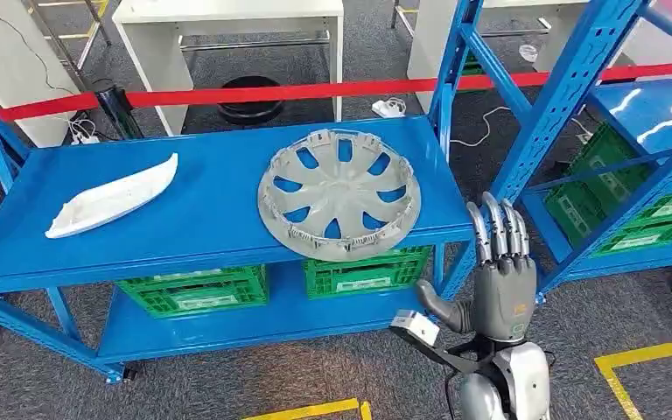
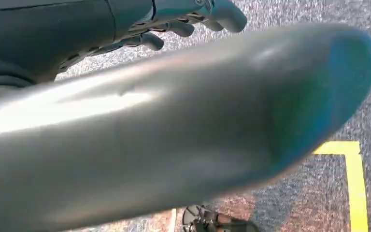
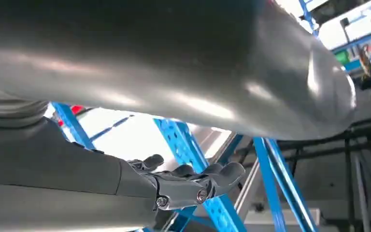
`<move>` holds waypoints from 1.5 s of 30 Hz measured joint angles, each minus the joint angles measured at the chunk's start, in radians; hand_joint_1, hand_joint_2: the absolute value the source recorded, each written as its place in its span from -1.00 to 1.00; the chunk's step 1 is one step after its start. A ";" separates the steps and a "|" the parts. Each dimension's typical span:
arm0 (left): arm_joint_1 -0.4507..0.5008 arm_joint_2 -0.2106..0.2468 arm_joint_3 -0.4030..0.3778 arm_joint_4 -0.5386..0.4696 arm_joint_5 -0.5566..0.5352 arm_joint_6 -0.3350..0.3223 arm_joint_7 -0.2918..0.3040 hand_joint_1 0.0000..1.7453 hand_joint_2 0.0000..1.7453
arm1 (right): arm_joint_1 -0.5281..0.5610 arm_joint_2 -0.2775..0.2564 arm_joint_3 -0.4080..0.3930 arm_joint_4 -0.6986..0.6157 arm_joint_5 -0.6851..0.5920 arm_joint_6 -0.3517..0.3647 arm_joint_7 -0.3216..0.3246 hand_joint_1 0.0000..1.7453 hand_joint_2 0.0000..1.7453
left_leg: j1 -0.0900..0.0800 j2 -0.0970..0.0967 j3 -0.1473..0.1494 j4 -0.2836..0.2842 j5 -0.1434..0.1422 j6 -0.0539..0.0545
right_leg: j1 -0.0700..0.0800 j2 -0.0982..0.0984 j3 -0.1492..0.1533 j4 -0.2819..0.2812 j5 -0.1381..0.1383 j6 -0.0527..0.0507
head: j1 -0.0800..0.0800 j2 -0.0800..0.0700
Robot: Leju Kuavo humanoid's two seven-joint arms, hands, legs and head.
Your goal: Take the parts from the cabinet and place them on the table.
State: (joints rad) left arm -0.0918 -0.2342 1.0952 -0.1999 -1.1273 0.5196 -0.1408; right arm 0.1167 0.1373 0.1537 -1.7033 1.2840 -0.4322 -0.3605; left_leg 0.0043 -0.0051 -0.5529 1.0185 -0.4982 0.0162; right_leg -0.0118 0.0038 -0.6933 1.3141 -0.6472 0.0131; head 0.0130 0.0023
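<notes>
Fingers of the right hand point straight up, side by side and slightly apart, gripping nothing; the hand stands at the lower right of the head view, before the blue rack's front right post. Its thumb juts toward the left of the frame. The left hand hangs over speckled grey carpet with its dark fingers curled loosely inward, nothing in them.

On the rack's smooth blue top shelf lie two parts. A round silver-grey hubcap, spoked with curved cut-outs and clips around its rim, sits right of centre, its lower edge overhanging the shelf front. A long white trim piece, tapered and gently curved like a blade, lies well apart at the left.

Green slatted crates stand on the lower shelf. A red tape barrier crosses the upper frame.
</notes>
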 joint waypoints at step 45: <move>-0.015 0.033 -0.038 0.005 -0.083 -0.061 0.107 -1.00 -1.00 | -0.484 0.149 0.277 0.667 -0.334 0.304 -0.169 -1.00 1.00 | -0.001 0.001 0.077 -0.030 -0.047 -0.045 | 0.006 -0.001 0.102 -0.273 0.162 -0.040 | -0.001 0.000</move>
State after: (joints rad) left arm -0.1065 -0.2014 1.0571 -0.1949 -1.2108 0.4582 -0.0341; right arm -0.3676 0.2864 0.4310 -1.0363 0.9500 -0.1278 -0.5291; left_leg 0.0036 -0.0042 -0.4760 0.9886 -0.5452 -0.0290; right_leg -0.0056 0.0030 -0.5908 1.0406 -0.4851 -0.0274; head 0.0122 0.0023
